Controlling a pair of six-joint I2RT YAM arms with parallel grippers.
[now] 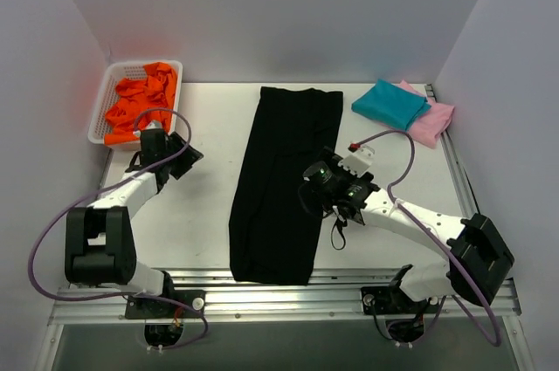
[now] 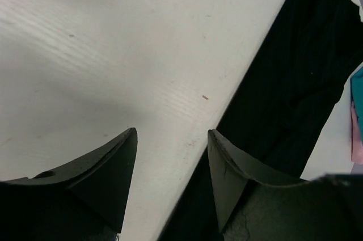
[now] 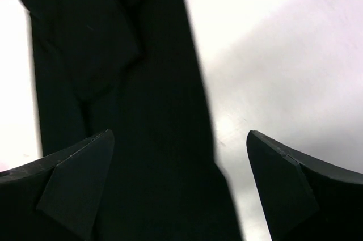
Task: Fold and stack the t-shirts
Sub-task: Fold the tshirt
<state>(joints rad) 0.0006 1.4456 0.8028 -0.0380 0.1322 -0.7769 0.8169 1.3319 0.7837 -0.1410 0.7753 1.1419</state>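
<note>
We saw a robotics lab test cell. The white table (image 1: 201, 214) stood boxed in on three sides by plain pale walls (image 1: 262, 13), like a purpose-built enclosure. Bare aluminium rails (image 1: 288, 297) ran along its near edge. The left arm (image 1: 113, 205) and the right arm (image 1: 419, 223), both small robot arms, were bolted there, with purple cables (image 1: 39, 249) looping loose from them. The rest looked like trial props: a white plastic basket (image 1: 100, 113) of orange cloth (image 1: 140, 100) and a few plain t-shirts (image 1: 284, 179) laid on the tabletop.
</note>
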